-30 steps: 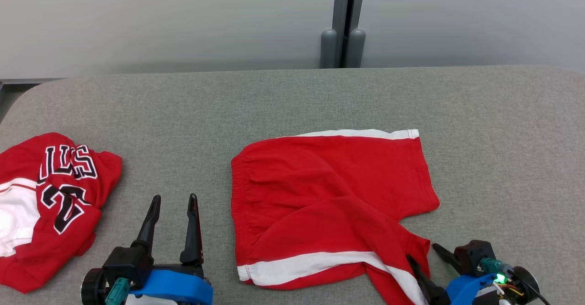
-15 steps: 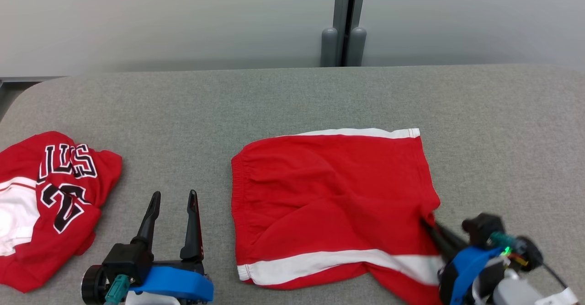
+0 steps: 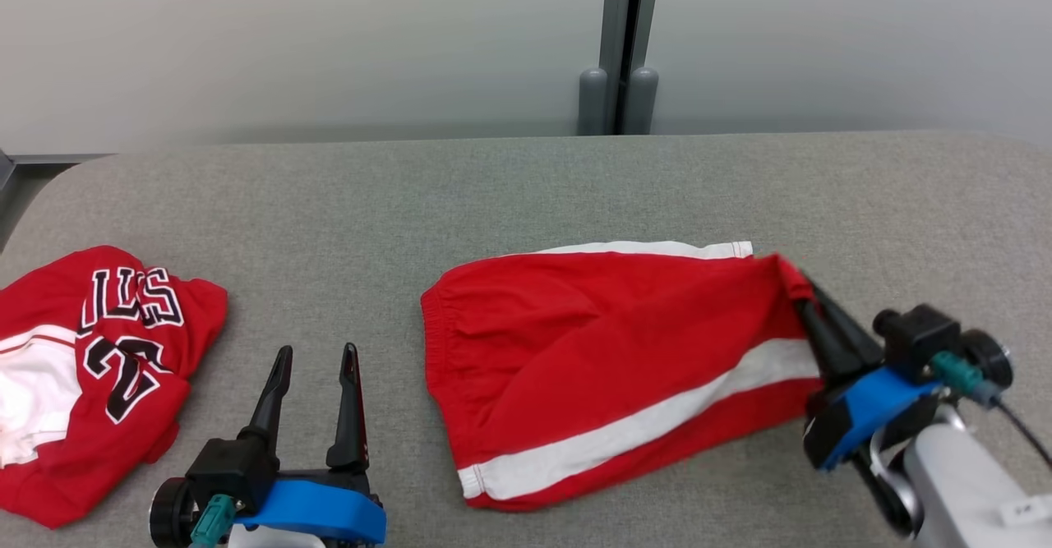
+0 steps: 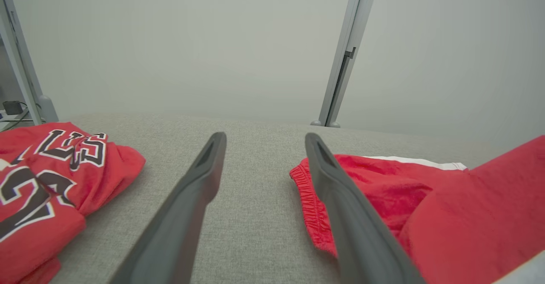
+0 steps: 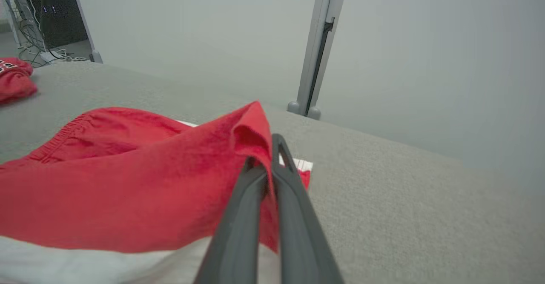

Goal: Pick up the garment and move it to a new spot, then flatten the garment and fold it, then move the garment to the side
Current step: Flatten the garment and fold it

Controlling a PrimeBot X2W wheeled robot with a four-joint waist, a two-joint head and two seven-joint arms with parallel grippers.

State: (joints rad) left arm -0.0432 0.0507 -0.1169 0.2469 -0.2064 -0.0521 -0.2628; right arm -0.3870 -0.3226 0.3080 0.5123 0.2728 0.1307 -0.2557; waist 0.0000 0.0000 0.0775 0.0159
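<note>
The garment (image 3: 608,359), red shorts with white side stripes, lies at the middle of the grey table (image 3: 509,195). My right gripper (image 3: 804,301) is shut on the near leg's hem and holds it lifted over the far leg, at the shorts' right end. In the right wrist view the red cloth (image 5: 170,182) is pinched between the closed fingers (image 5: 264,177). My left gripper (image 3: 316,359) stands open to the left of the waistband, apart from the cloth, nothing between its fingers. The left wrist view has the waistband (image 4: 308,199) partly behind the right finger.
A crumpled red jersey (image 3: 90,367) with black and white lettering lies at the table's left edge, also in the left wrist view (image 4: 51,177). A grey post (image 3: 620,47) rises behind the table against a pale wall. Bare felt stretches behind and right of the shorts.
My right gripper shut on the near leg's hem, then lifted and carried it away from me, over the far leg. The left gripper stayed put. The head camera tilted slightly.
</note>
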